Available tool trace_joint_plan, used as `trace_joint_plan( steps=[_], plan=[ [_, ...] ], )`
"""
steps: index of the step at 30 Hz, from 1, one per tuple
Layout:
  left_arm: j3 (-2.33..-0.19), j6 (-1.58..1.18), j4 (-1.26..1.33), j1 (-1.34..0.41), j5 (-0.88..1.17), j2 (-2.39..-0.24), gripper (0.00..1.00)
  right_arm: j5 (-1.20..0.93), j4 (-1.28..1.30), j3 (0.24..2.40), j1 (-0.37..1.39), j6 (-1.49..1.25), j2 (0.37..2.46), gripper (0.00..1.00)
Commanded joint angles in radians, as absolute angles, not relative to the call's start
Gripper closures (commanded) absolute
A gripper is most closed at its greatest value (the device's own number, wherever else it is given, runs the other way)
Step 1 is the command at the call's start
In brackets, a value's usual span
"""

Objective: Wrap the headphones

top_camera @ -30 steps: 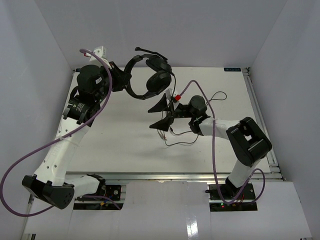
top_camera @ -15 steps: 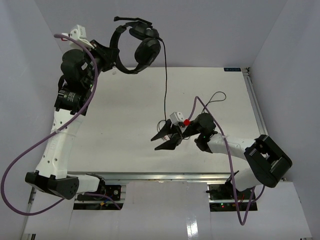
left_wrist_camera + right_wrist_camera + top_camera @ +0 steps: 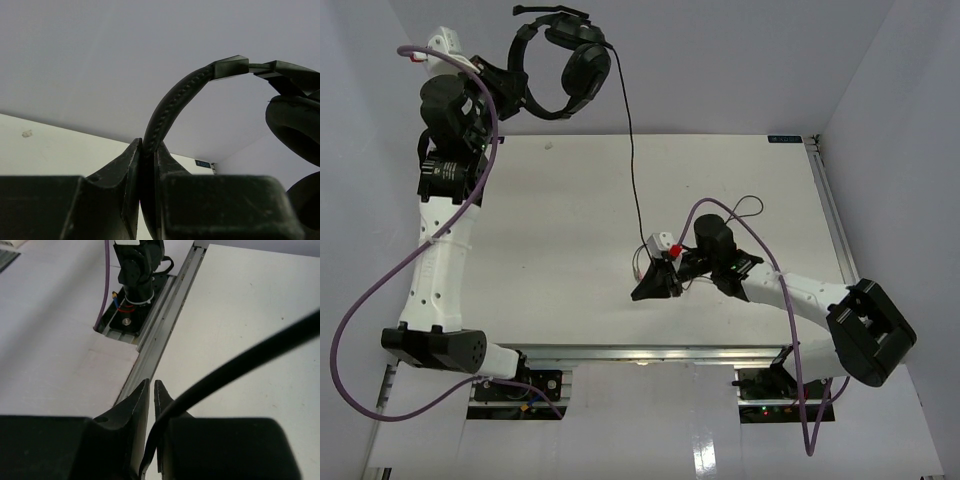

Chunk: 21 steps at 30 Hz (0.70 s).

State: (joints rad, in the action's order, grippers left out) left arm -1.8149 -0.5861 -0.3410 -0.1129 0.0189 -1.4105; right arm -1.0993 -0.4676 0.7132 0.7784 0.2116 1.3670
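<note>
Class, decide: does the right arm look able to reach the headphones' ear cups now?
Probably not: the right hand is shut on the cable near the table; the left hand holds the headphones high, far off.

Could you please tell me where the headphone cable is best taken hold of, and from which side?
Probably best: grip the cable on its straight, taut span between the ear cup and the right tool, coming from the right arm's side and closing crosswise to it. That stretch hangs free above the table, so there is room on both sides of it.
</note>
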Motion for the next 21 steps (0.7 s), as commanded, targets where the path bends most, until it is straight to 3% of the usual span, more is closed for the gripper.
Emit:
trace_joint_plan(
  steps=[1,9,11,15,21],
  plan=[
    [-1.857,-0.537,-0.301,-0.072,-0.013,-1.46,1.0,-0.935,-0.085,0.82,0.776,0.452,1.301,0.9],
    [-1.656,-0.279,-0.344,-0.143,0.105,-1.556,1.0,-0.252,0.499,1.139,0.783,0.775,1.24,0.92],
    [-1.562,-0.197,-0.338,-0.189,0.088,-1.578,1.0,-0.028,0.519,1.173,0.79,0.829,1.222,0.92],
    [-1.456,-0.085,-0.327,-0.299,0.051,-1.625,1.0,0.216,0.46,1.219,0.79,0.913,1.198,0.92],
    [-1.3,0.028,-0.306,-0.504,0.047,-1.628,1.0,0.267,0.397,1.368,0.791,0.921,1.277,0.92]
  ],
)
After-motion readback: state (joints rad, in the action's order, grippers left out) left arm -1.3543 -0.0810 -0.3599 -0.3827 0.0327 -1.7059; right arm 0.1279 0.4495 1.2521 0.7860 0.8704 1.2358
